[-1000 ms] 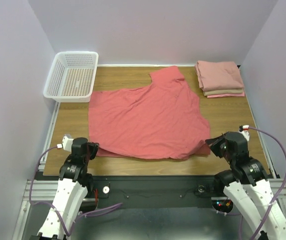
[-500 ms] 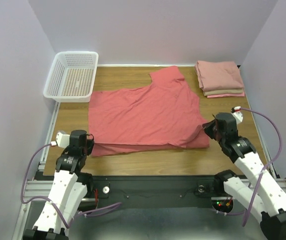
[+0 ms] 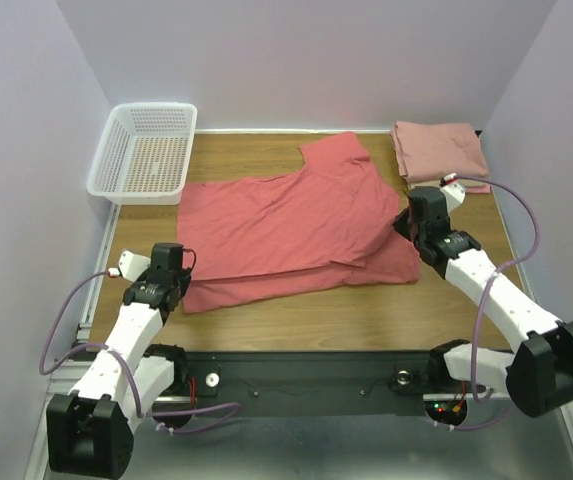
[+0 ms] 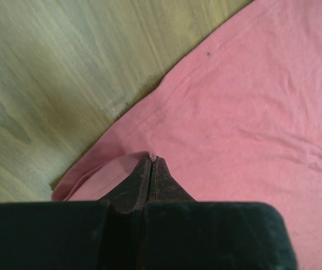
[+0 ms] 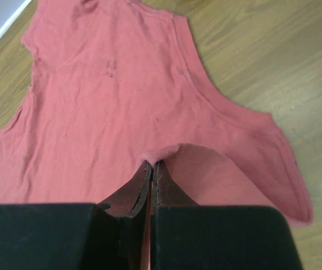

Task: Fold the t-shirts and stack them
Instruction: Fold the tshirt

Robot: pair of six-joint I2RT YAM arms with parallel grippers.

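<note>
Top external view first, biggest thing down: the wooden table (image 3: 366,320) fills the cell. Across its middle I have the coral-red t-shirt (image 3: 286,215) spread flat, one sleeve pointing toward the far wall. Along the near side the cloth lies in two layers, the upper one lifted at both ends and set back from the lower hem.

At the far left corner sits the white lattice basket (image 3: 101,165), apart from the shirt. In the far right corner I see the stack of folded paler shirts (image 3: 441,150), salmon-pink on top; its near edge is partly hidden behind my right arm, so I cannot count the layers under it.

My left gripper (image 3: 182,284) is at the shirt's near left corner. On the left wrist camera its fingers (image 4: 144,183) are pressed together with a small ridge of red cloth caught at their tips, the corner of the shirt curling up off the wood beside them.

My right gripper (image 3: 404,226) is at the shirt's right edge, just near of the stack. On the right wrist camera it too is pinching the fabric, a raised fold of red cloth held between its closed fingers (image 5: 141,188).
</note>
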